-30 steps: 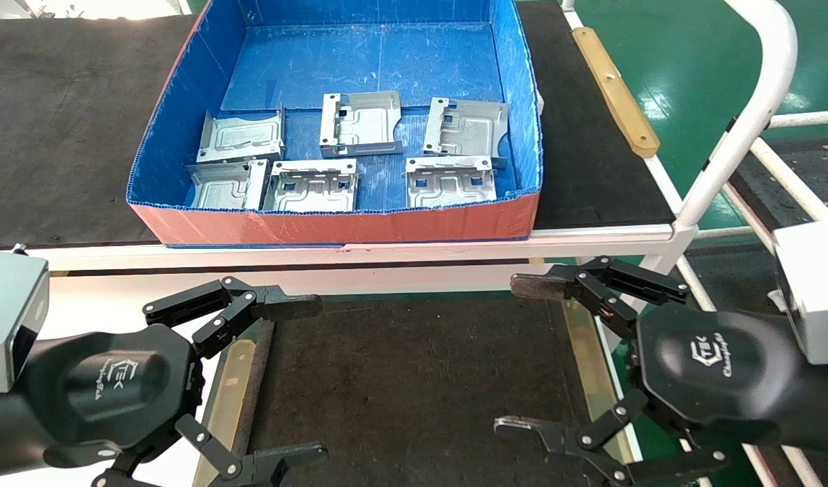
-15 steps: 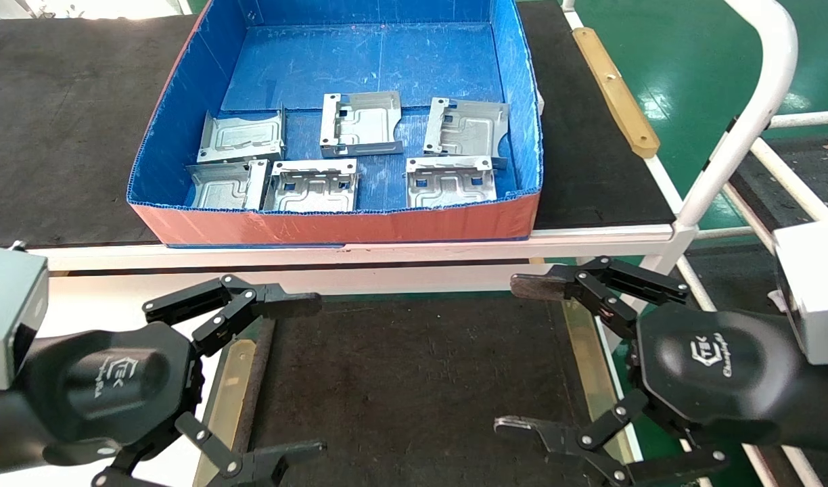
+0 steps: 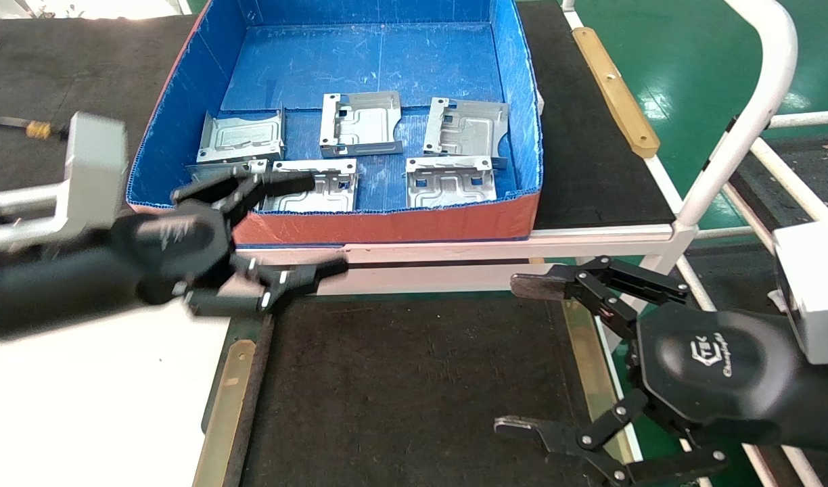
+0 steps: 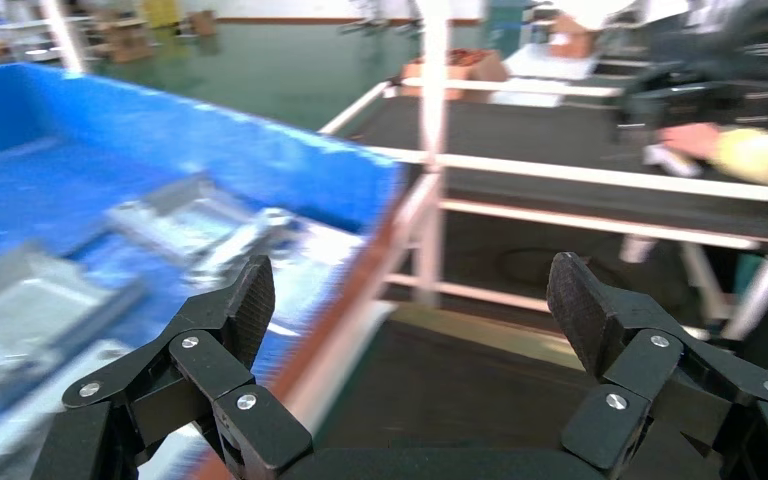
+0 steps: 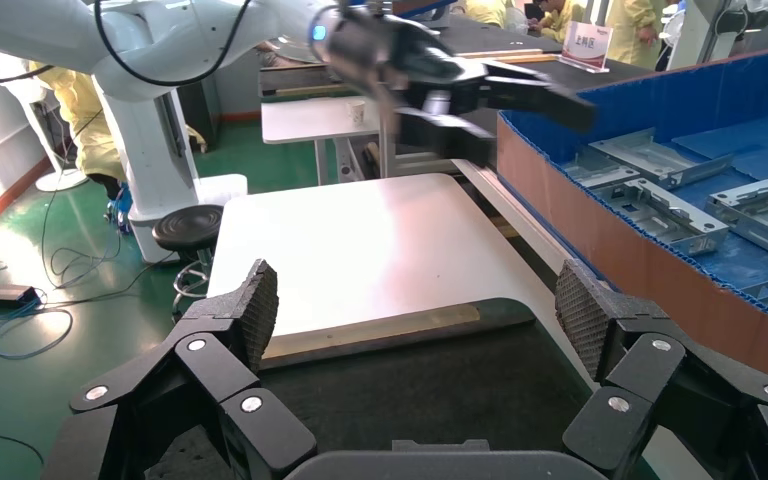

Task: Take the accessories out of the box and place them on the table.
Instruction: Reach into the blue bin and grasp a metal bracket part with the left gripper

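Note:
Six silver-grey accessories lie in the near half of the box point(image 3: 387, 226): the back row point(image 3: 360, 124), point(image 3: 465, 127), point(image 3: 241, 137) and the front row point(image 3: 449, 181), point(image 3: 323, 193). The front-left one is mostly hidden behind my left gripper point(image 3: 327, 223). That gripper is open and empty, raised over the box's front-left wall, one finger above the rim and one in front of the wall. In the left wrist view the gripper point(image 4: 410, 300) straddles the box's edge, with blurred plates point(image 4: 190, 225) beside it. My right gripper point(image 3: 507, 355) is open and empty over the right side of the table's dark mat point(image 3: 414, 385).
The box stands on a black-topped bench point(image 3: 49, 135) with a white front rail point(image 3: 454, 250). Brass strips point(image 3: 228, 399) edge the mat, and the white tabletop point(image 3: 82, 406) lies to the left. A white tubular frame point(image 3: 759, 101) rises at the right.
My left arm has swung forward from the table's left side to the box's front-left wall, its fingers still open. The right arm and the plates have not moved.

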Controlling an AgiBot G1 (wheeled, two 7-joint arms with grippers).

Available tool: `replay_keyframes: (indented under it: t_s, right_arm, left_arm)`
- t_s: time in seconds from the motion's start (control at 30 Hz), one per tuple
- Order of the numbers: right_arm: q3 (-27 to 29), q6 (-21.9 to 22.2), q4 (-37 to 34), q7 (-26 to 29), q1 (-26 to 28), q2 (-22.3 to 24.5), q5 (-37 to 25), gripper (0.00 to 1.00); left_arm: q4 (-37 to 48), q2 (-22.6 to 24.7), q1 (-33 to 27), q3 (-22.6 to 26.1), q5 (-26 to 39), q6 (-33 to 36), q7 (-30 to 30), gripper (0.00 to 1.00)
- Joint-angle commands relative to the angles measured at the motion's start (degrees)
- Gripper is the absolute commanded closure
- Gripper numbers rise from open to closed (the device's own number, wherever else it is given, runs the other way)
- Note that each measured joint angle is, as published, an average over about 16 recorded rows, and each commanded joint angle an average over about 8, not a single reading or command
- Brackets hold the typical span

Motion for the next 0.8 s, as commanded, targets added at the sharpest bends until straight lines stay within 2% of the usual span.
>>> replay_keyframes:
  t_s: [0.03,0.53,0.8]
  right_arm:
    - [0.0,0.0,0.0,0.0,0.0,0.0,0.0,0.00]
    - [0.0,0.0,0.0,0.0,0.0,0.0,0.0,0.00]
    - [0.0,0.0,0.0,0.0,0.0,0.0,0.0,0.00]
  left_arm:
    - [1.7,1.3,-1.9,0.6,1.8,-1.9,-0.4,0.00]
    - [8.3,11.9,-11.3,5.5,12.8,-15.2,-4.4,0.00]
    - [14.4,16.0,-15.3,8.1,18.5,-21.7,-7.6,0.00]
